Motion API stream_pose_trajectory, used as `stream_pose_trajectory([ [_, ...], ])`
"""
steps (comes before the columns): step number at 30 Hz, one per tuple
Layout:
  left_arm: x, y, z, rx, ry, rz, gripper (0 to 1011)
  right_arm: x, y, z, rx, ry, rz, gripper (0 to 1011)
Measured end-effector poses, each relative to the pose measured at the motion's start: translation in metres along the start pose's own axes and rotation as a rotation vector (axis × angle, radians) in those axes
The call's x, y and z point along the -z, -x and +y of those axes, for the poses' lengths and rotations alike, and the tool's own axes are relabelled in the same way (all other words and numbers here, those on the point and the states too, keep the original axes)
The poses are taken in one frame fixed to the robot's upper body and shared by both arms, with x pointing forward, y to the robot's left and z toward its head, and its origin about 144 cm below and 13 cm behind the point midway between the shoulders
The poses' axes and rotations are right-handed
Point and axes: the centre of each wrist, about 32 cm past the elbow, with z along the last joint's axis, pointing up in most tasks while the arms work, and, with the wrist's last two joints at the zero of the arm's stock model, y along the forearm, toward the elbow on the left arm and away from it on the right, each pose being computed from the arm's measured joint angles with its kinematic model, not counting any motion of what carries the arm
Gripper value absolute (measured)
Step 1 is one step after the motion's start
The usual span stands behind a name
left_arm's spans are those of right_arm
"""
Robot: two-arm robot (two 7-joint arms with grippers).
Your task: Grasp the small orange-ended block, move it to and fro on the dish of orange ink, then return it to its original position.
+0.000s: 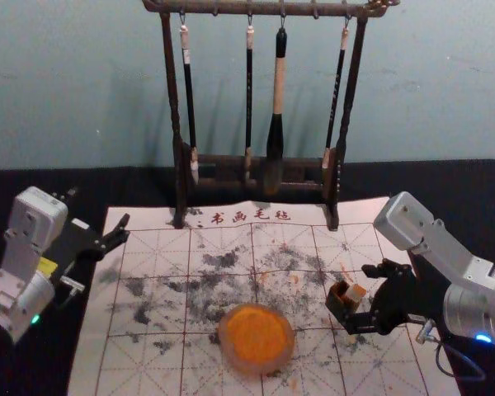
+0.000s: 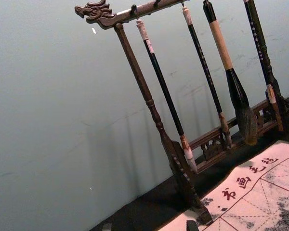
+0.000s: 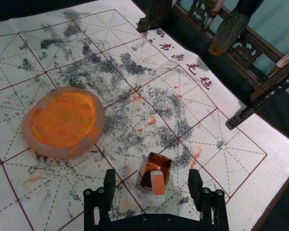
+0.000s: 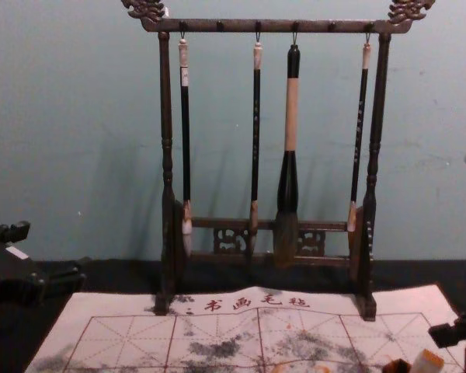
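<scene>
The brush rack (image 1: 256,163) is standing at twelve on the stained mat (image 1: 148,355) (dragon heads and all!), left gripper (image 1: 99,207) idling spread at ten; at three, the right gripper (image 1: 359,296) is hovering, fingers wide, the orange-ended block (image 1: 355,294) showing between them at its small box (image 1: 338,304).

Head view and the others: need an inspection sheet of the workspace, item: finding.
Surface: white calligraphy mat with red grid, grey-black smudges and orange spots, over black cloth.
Job's things: small pale block with orange end, tilted at a small open-topped box; round pinkish dish holding orange ink.
Clutter: dark wooden rack behind, four hanging brushes.
Grippers: black right end effector open, astride block and box, not closed on them; black left end effector open, off the mat's left side.
Cables: thin cable looping below right wrist.
Surroundings: blue-green wall.
</scene>
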Motion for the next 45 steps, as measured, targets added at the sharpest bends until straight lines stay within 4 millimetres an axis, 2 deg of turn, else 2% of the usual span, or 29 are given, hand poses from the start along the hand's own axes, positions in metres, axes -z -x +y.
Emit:
stream_pose_trajectory([
  [2,0.000,0.000,0.000,0.000,0.000,0.000,1001,0.000,0.000,0.000,0.000,0.000,0.000,974],
  [5,0.000,0.000,0.000,0.000,0.000,0.000,1001,0.000,0.000,0.000,0.000,0.000,0.000,1000],
  [14,0.000,0.000,0.000,0.000,0.000,0.000,1001,0.001,-0.001,-0.001,0.016,-0.026,0.013,1000],
  [21,0.000,0.000,0.000,0.000,0.000,0.000,1001,0.005,0.003,-0.005,0.126,-0.181,0.084,1000],
  [24,0.000,0.000,0.000,0.000,0.000,0.000,1001,0.013,0.009,-0.005,0.249,-0.289,0.143,1000],
  [28,0.000,0.000,0.000,0.000,0.000,0.000,1001,0.021,0.018,-0.002,0.382,-0.331,0.171,1000],
  [34,0.000,0.000,0.000,0.000,0.000,0.000,1001,0.037,0.029,0.008,0.531,-0.324,0.173,1000],
  [38,0.000,0.000,0.000,0.000,0.000,0.000,1001,0.055,0.039,0.019,0.629,-0.297,0.165,1000],
  [45,0.000,0.000,0.000,0.000,0.000,0.000,1001,0.074,0.047,0.028,0.691,-0.235,0.183,1000],
])
